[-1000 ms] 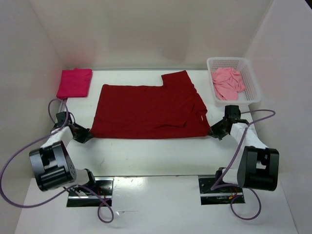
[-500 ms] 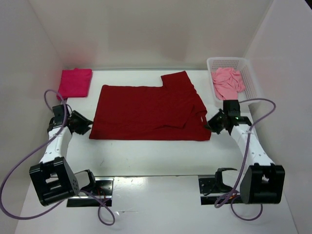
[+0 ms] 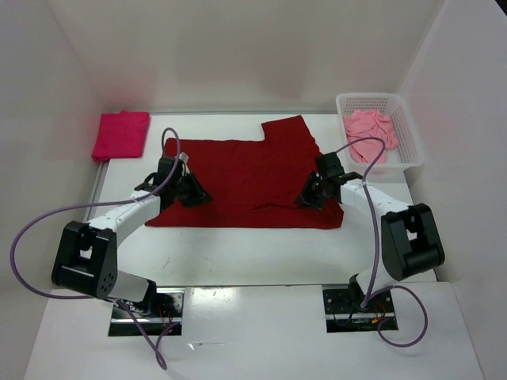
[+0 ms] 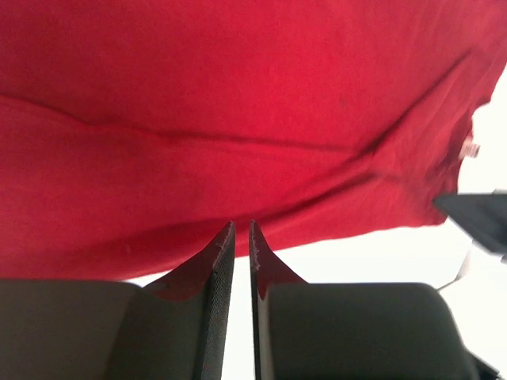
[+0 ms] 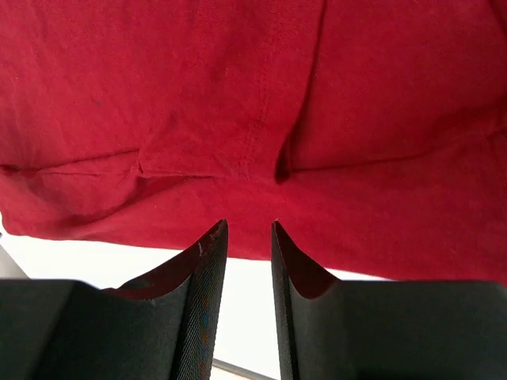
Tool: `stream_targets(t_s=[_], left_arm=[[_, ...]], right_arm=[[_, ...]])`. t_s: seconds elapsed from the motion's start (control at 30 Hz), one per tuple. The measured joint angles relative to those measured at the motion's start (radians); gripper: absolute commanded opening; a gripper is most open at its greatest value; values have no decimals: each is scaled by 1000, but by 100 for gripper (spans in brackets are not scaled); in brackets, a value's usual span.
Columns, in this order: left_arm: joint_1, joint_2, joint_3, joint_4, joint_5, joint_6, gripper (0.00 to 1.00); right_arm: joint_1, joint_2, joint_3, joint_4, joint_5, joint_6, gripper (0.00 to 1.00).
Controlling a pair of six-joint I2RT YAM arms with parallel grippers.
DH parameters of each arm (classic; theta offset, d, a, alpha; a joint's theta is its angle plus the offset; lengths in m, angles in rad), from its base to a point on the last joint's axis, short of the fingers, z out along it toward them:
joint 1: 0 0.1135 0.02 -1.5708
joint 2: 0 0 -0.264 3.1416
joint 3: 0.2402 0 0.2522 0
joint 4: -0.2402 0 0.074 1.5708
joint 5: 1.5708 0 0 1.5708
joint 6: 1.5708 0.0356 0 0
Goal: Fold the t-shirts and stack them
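Observation:
The dark red t-shirt (image 3: 245, 178) lies spread flat mid-table, one sleeve (image 3: 287, 131) pointing to the far side. My left gripper (image 3: 196, 194) hovers over its left part, my right gripper (image 3: 307, 196) over its right part by the folded-in sleeve. In the left wrist view the left gripper (image 4: 242, 226) shows only a thin slit between its fingers, with nothing in it, above the shirt's hem (image 4: 238, 103). The right gripper (image 5: 249, 223) is open and empty above red cloth (image 5: 238, 95). The magenta t-shirt (image 3: 120, 134) lies folded at far left. The salmon t-shirt (image 3: 370, 134) is crumpled in the basket.
The white mesh basket (image 3: 413, 142) stands at the far right corner. White walls enclose the table on three sides. Each arm trails a purple cable (image 3: 47, 229), which loops beside it. A strip of bare table (image 3: 253, 253) runs between the shirt's near hem and the arm bases.
Both grippers let go of the dark red shirt's near corners and swung inward over the cloth. The right jaws opened; the left opened wide, then narrowed to a slit.

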Motion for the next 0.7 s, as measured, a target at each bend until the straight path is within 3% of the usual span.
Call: stream_targets(t_s=[0.3, 0.57, 0.7], left_arm=[[-43, -15, -72, 7, -34, 5, 19], [89, -24, -133, 2, -58, 12, 21], [104, -24, -146, 1, -60, 13, 22]], right_arm=[[2, 81, -7, 55, -8, -33, 39], [2, 127, -3, 80, 25, -33, 39], [3, 148, 0, 81, 37, -34, 39]])
